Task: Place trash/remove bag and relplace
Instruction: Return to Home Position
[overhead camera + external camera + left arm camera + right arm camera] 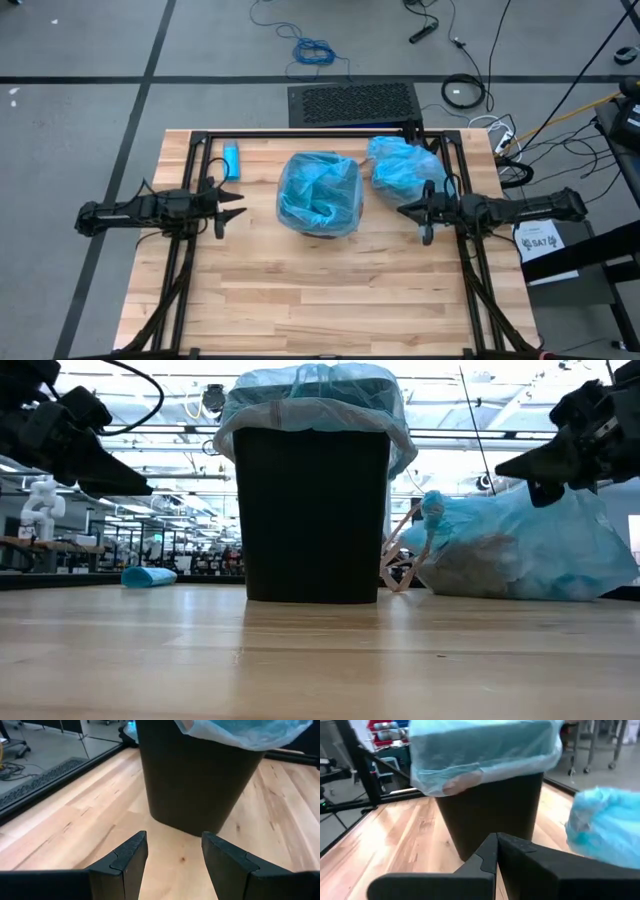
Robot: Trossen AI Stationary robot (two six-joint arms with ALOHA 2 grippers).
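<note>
Wooden table [330,290] holds everything. Black bin [312,520] mid-frame in the high view, blue liner [320,195] folded over its rim. Tied full blue bag [405,168] lies just right of the bin, toward upper right, darker contents dimly visible through it. Left gripper [238,203] hovers left of the bin, apart from it, fingers spread, empty. Right gripper [403,210] hovers right of the bin, just below the bag in frame, fingers closed together, empty. Small blue oblong [232,160] upper left
</note>
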